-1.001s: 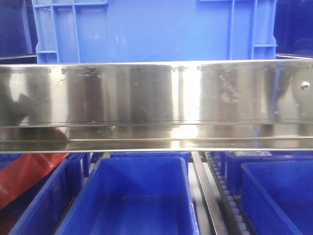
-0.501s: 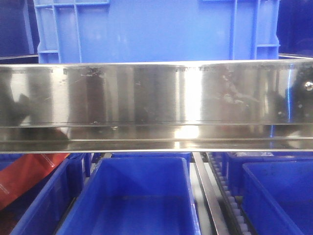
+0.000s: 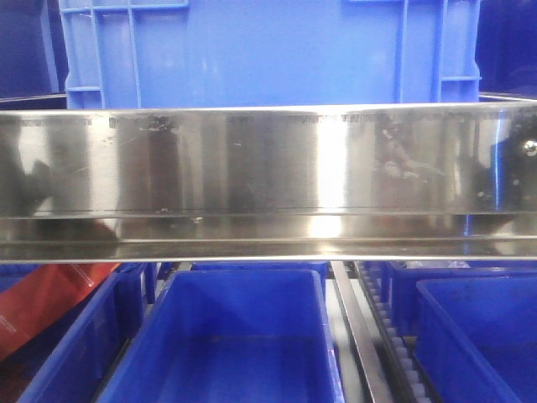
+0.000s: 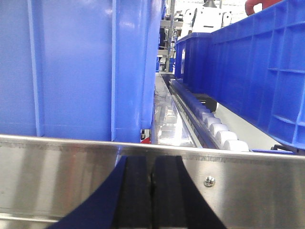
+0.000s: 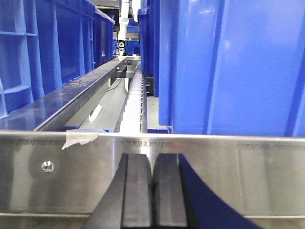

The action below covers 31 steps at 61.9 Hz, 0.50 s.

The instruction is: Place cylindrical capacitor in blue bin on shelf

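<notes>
The cylindrical capacitor is out of view in every frame. The shelf's shiny steel front rail [image 3: 252,168] spans the front view, with a large blue bin [image 3: 268,50] standing on the tier above it. In the left wrist view my left gripper [image 4: 152,162] is shut, its black pads pressed together with nothing between them, just in front of the rail [image 4: 57,171]. My right gripper [image 5: 152,160] is likewise shut and empty before the rail [image 5: 248,171]. Neither gripper shows in the front view.
Below the rail stand an open blue bin [image 3: 243,290] in the middle and another [image 3: 478,294] at right. A flat red item [image 3: 42,306] lies in the left bin. Roller tracks [image 4: 214,131] run between bins. A tape scrap [image 5: 78,138] sticks on the rail.
The front view has shifted slightly, so the bin and rail screw sit a little further right than a second ago. Nothing else has moved.
</notes>
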{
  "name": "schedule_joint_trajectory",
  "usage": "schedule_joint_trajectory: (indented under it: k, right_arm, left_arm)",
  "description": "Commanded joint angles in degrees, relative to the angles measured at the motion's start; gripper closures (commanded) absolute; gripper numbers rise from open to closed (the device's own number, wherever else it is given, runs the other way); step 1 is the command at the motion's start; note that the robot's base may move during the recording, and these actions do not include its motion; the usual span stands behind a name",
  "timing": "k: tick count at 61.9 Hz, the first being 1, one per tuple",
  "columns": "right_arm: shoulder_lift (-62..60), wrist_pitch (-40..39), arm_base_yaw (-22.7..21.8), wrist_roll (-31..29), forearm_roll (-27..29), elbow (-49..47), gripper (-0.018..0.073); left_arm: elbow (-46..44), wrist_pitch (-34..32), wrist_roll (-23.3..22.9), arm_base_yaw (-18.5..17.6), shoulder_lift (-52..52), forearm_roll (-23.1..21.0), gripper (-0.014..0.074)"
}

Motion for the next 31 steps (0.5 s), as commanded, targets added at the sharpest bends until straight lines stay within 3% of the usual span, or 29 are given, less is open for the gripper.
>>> schedule_joint_trajectory:
  k: [1,31]
  right_arm:
    - [-0.2,-1.5,-0.4,0.2,-0.4,0.0,0.0722]
    - [-0.2,-1.5,-0.4,0.2,-0.4,0.0,0.0722]
  left_arm:
    - [-0.2,-1.2,0.1,0.3,-0.3,-0.3,0.0707]
    - [-0.2,-1.2,0.1,0.3,-0.3,-0.3,0.0707]
